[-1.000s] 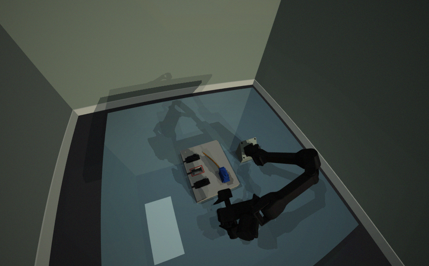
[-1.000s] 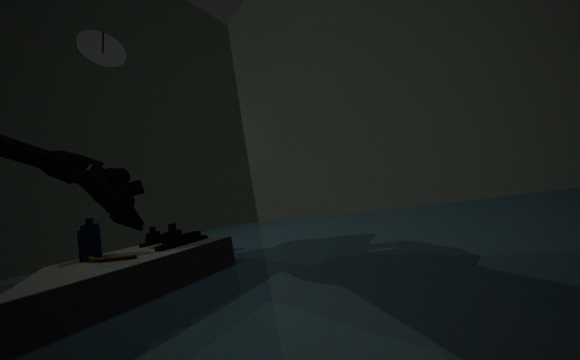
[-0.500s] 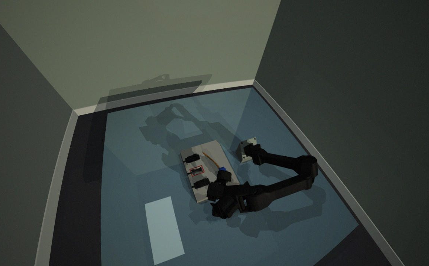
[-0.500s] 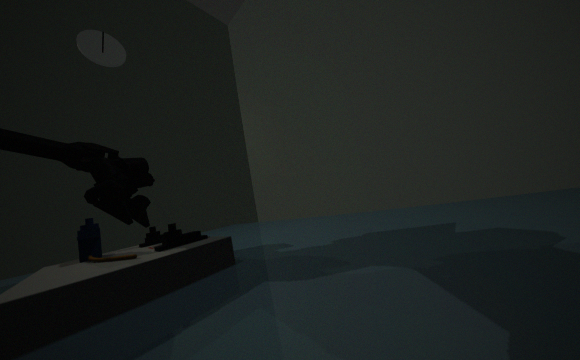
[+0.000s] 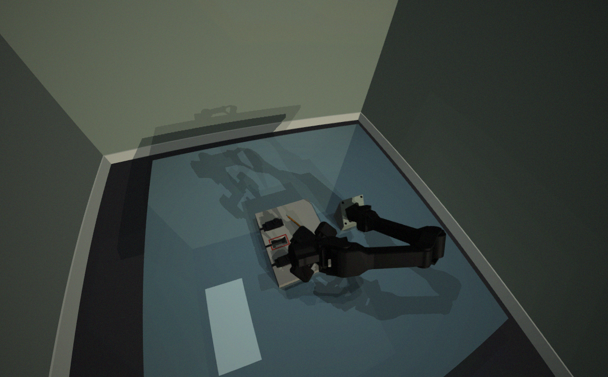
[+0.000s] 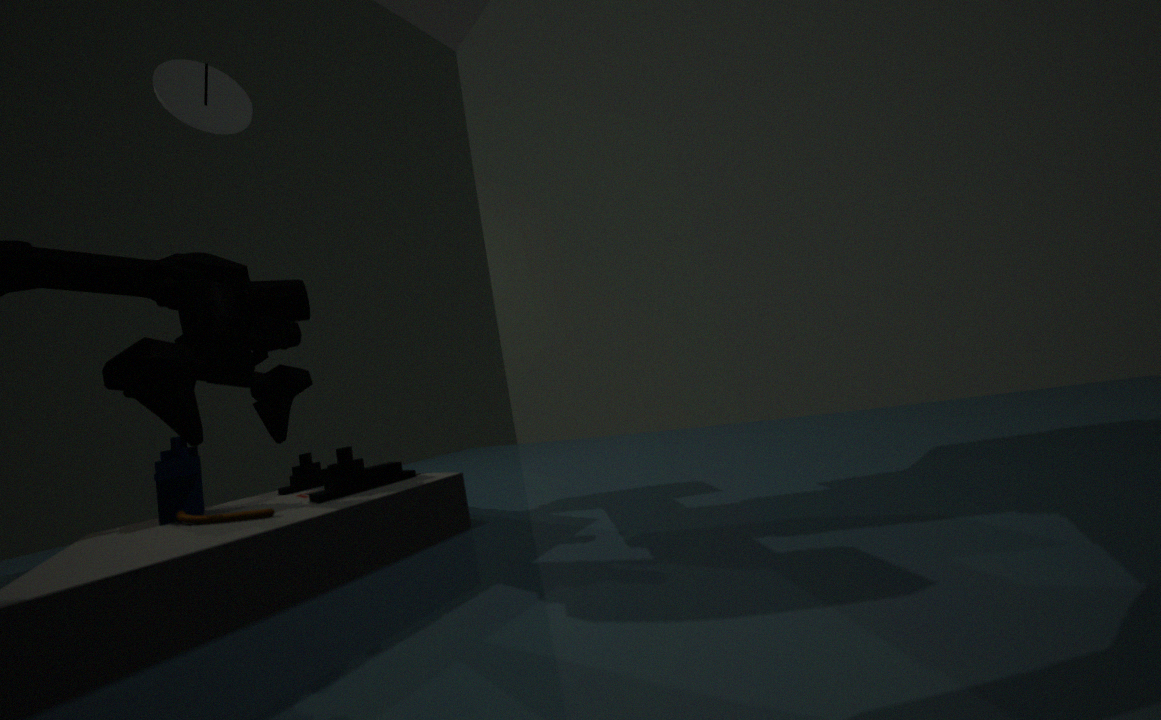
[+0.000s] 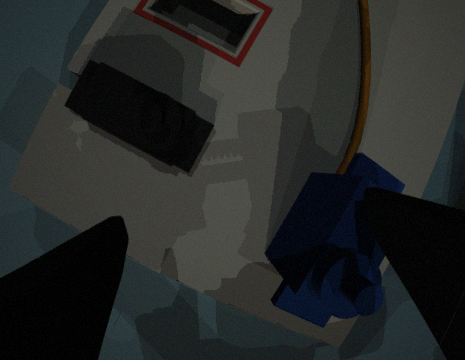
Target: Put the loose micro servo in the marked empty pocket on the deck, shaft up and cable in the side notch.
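The red-edged pocket (image 5: 278, 242) (image 6: 302, 495) (image 7: 207, 25) was unfilled, set in the pale deck (image 5: 299, 210) (image 6: 208, 582) (image 7: 107, 195). Beside the pocket, on opposite sides of it, sat two black motors: one (image 5: 273, 224) (image 6: 360, 480) toward the orange cable's free end, the other (image 5: 281, 260) (image 7: 142, 117) across the pocket from it. The orange cable (image 5: 293, 220) (image 6: 226, 515) (image 7: 364, 75) lay on the deck near the pocket, outside its notch, and curved away to the blue motor.

That blue motor (image 6: 178, 483) (image 7: 312, 220) was out of the pocket, farther off across the deck, standing with its narrow stepped end up. The gripper (image 5: 302, 253) (image 6: 238, 438) (image 7: 246, 215) hung above the deck on the blue motor's side of the pocket, its jaws wide apart with nothing between them. One fingertip was just above the blue motor; touching or not, I could not tell.

Beyond the deck, well apart from the pocket, stood the arm's pale base (image 5: 360, 199).
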Motion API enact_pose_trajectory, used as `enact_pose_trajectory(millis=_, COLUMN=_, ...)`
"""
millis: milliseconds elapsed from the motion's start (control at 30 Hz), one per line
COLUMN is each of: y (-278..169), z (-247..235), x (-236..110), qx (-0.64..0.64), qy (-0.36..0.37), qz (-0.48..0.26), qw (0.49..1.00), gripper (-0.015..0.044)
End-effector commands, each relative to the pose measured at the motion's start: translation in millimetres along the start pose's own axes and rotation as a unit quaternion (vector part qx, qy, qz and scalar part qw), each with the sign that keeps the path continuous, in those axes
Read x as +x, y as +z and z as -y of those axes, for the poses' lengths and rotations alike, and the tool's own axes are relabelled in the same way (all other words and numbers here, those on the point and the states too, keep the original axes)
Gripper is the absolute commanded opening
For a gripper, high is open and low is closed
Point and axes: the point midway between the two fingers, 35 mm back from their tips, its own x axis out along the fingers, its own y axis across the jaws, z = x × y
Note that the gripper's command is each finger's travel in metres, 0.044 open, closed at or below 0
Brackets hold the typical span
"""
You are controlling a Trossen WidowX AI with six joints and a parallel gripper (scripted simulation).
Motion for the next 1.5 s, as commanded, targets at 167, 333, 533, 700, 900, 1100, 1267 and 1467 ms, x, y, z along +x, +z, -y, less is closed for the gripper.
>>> enact_pose_trajectory(millis=167, y=6.4, z=27.9, x=-5.5, qx=0.122, qy=-0.013, qz=-0.061, qw=0.991, gripper=0.0440)
enact_pose_trajectory(millis=333, y=7.8, z=42.6, x=-11.1, qx=0.196, qy=-0.015, qz=-0.100, qw=0.975, gripper=0.0440)
enact_pose_trajectory(millis=533, y=8.1, z=57.1, x=-19.6, qx=0.283, qy=-0.010, qz=-0.147, qw=0.948, gripper=0.0440)
enact_pose_trajectory(millis=700, y=8.1, z=62.2, x=-23.7, qx=0.319, qy=-0.006, qz=-0.166, qw=0.933, gripper=0.0440)
enact_pose_trajectory(millis=900, y=4.1, z=60.7, x=-11.0, qx=0.319, qy=-0.006, qz=-0.166, qw=0.933, gripper=0.0440)
enact_pose_trajectory(millis=1100, y=-0.3, z=59.5, x=1.2, qx=0.319, qy=-0.006, qz=-0.167, qw=0.933, gripper=0.0440)
enact_pose_trajectory(millis=1267, y=-2.1, z=58.9, x=6.7, qx=0.319, qy=-0.006, qz=-0.166, qw=0.933, gripper=0.0440)
enact_pose_trajectory(millis=1467, y=-5.2, z=57.9, x=15.7, qx=0.318, qy=-0.006, qz=-0.167, qw=0.933, gripper=0.0440)
